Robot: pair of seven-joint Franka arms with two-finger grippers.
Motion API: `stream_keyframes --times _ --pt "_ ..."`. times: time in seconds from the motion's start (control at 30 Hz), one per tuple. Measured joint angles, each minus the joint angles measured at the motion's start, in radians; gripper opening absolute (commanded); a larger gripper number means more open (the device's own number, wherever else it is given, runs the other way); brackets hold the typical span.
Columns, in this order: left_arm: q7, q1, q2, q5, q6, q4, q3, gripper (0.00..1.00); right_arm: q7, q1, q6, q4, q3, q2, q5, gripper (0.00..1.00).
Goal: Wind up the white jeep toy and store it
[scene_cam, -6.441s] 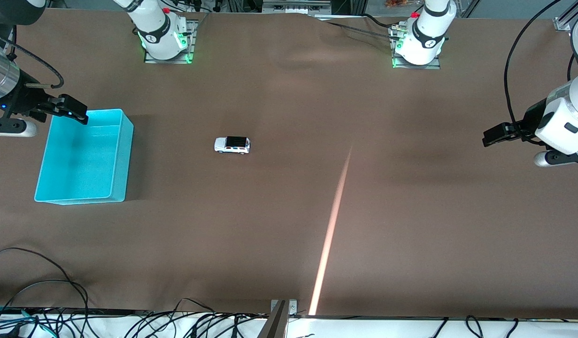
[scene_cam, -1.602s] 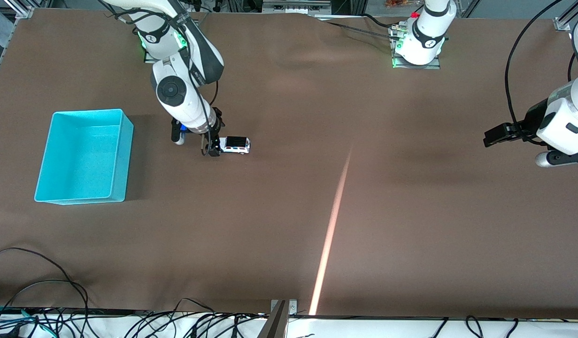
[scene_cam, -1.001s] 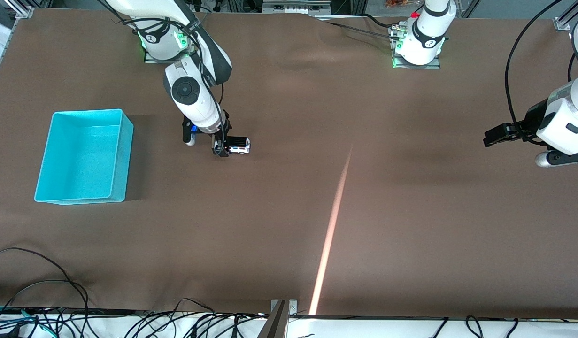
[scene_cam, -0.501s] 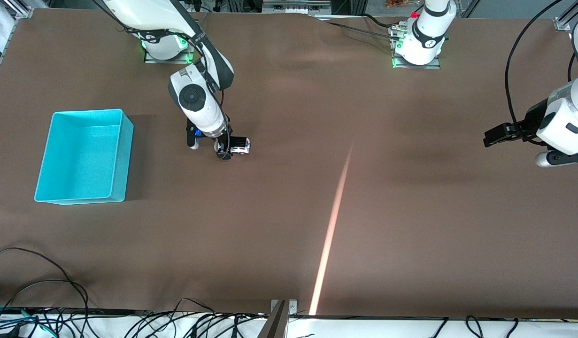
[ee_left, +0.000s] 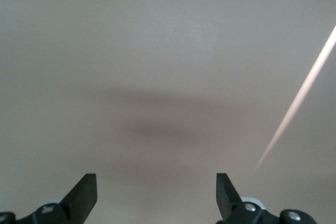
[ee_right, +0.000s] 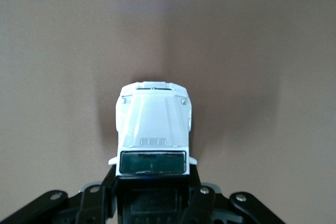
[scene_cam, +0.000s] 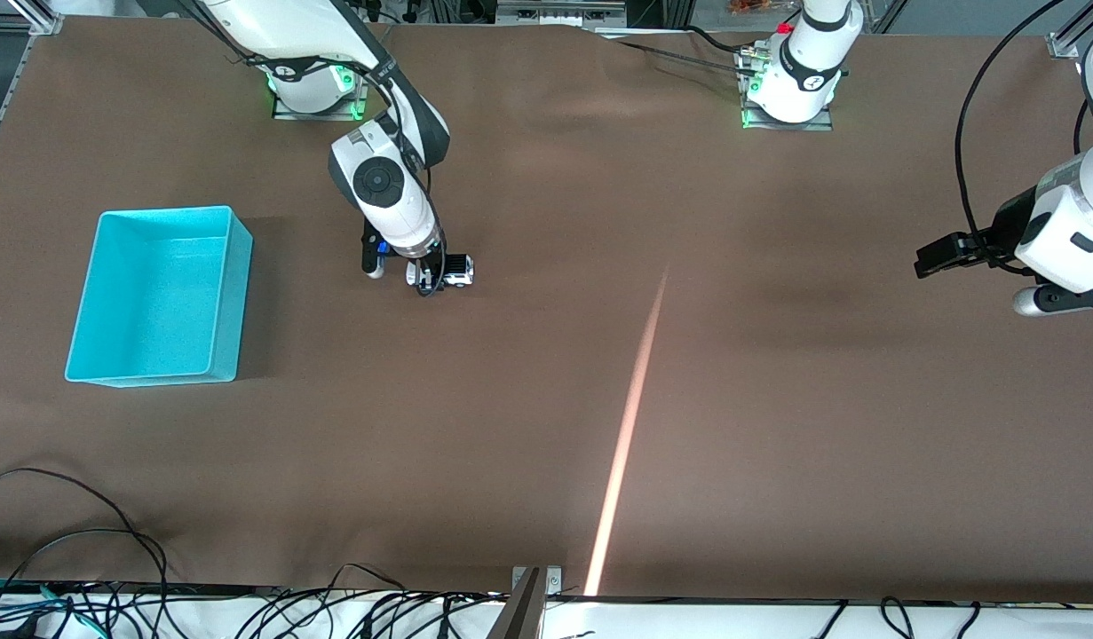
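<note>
The left tool (ee_left: 156, 195) hangs over bare brown counter (ee_left: 157, 51), its 2 dark fingertips (ee_left: 84, 195) standing wide apart with nothing between them. A soft shadow lies on the counter ahead, and a pale streak of light (ee_left: 302, 95) slants across nearby.

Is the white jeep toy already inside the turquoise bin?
No, the white jeep toy stands on the table between the right gripper's fingers, apart from the turquoise bin, which lies toward the right arm's end.
</note>
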Motion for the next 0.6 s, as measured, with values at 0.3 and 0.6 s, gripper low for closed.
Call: stream_keyframes --times 0.3,0.6 --pt "0.0 0.0 0.0 0.0 0.0 0.0 0.0 1.0 0.004 -0.016 -0.129 0.107 -0.019 -0.002 -0.029 0.0" --pt "0.0 0.0 0.0 0.0 0.0 0.0 0.0 1.0 -0.144 -0.096 -0.241 0.218 -0.046 -0.041 -0.06 0.0"
